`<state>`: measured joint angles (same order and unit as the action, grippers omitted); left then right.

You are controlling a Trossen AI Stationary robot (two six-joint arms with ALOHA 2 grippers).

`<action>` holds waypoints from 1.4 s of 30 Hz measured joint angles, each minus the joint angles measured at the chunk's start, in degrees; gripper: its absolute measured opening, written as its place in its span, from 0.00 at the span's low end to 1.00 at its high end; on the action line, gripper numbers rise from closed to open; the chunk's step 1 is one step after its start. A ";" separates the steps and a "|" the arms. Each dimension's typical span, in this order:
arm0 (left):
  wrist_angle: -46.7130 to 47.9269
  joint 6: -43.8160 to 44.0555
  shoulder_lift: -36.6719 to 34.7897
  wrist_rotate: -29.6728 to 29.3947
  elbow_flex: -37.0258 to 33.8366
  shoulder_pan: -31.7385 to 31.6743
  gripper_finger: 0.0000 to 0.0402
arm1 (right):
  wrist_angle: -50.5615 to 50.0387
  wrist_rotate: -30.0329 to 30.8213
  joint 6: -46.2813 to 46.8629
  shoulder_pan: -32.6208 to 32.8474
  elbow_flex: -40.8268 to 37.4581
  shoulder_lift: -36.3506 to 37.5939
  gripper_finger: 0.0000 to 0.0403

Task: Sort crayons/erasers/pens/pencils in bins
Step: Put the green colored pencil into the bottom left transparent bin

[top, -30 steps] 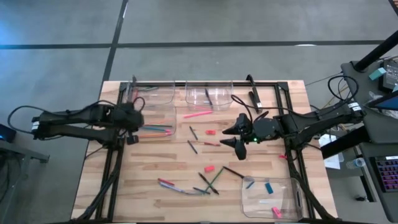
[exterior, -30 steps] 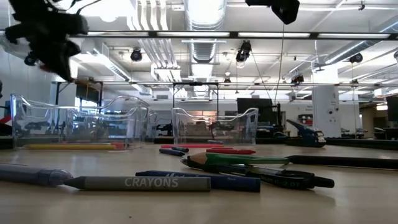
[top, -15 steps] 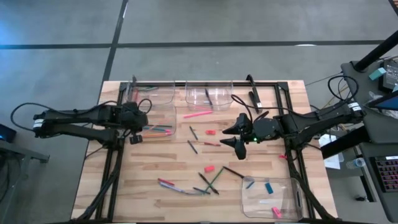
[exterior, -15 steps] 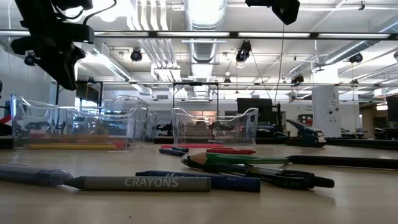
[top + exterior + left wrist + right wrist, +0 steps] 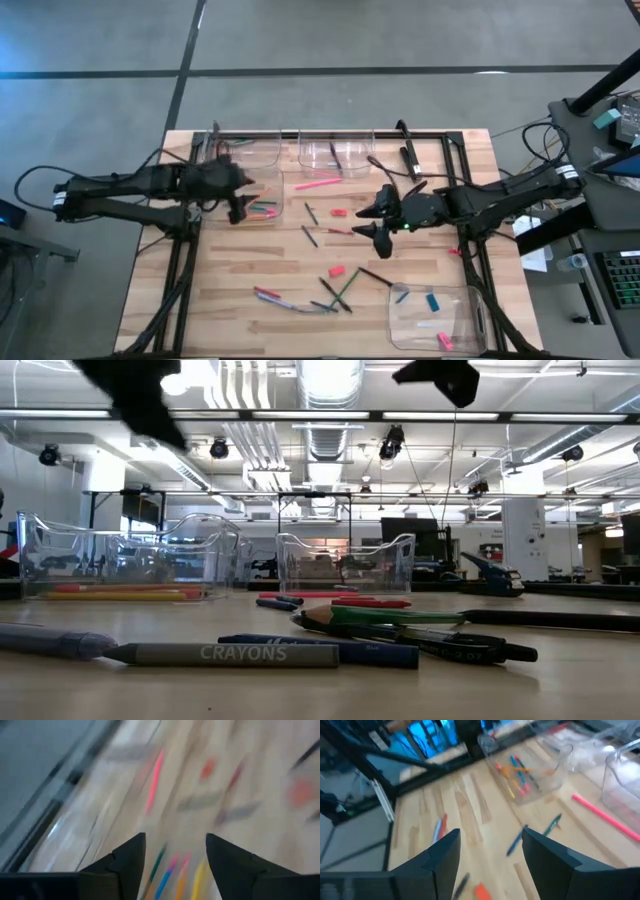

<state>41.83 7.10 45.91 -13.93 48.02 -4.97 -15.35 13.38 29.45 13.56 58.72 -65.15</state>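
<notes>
Crayons (image 5: 262, 210) in bin (image 5: 270, 192) — under open, empty left gripper (image 5: 238, 199)

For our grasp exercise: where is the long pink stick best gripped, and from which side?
At its middle, from straight above, fingers across its width: the pink stick lies flat and alone on the table, both long sides free.

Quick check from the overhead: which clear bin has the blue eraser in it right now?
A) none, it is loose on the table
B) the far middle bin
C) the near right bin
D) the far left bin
C: in the high view the blue eraser lies inside the near right bin, along with a pink eraser.
</notes>
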 joint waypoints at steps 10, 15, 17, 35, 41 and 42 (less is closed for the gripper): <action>-33.24 0.08 5.48 9.36 -0.80 0.02 0.49 | -2.12 -15.77 -3.23 0.68 -0.02 -10.55 0.50; -37.16 3.15 8.75 13.76 -0.82 0.09 0.49 | -2.26 -19.77 -6.83 1.91 0.16 -16.24 0.50; -37.31 4.59 9.44 14.75 -0.84 0.09 0.49 | -2.77 -19.91 -8.13 2.34 0.80 -18.58 0.50; -36.85 9.21 9.85 15.75 -2.13 0.11 0.49 | -11.32 -26.46 -24.76 3.89 12.10 -36.39 0.50; -36.79 11.31 9.92 15.79 -3.22 0.15 0.49 | -11.28 -26.46 -28.56 5.65 13.05 -40.13 0.50; -36.81 11.98 9.90 15.82 -3.22 0.15 0.49 | -11.35 -26.44 -28.61 5.79 13.10 -40.79 0.50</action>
<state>5.02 19.08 55.81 1.89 44.80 -4.82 -26.71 -13.06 0.84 19.35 71.82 -105.94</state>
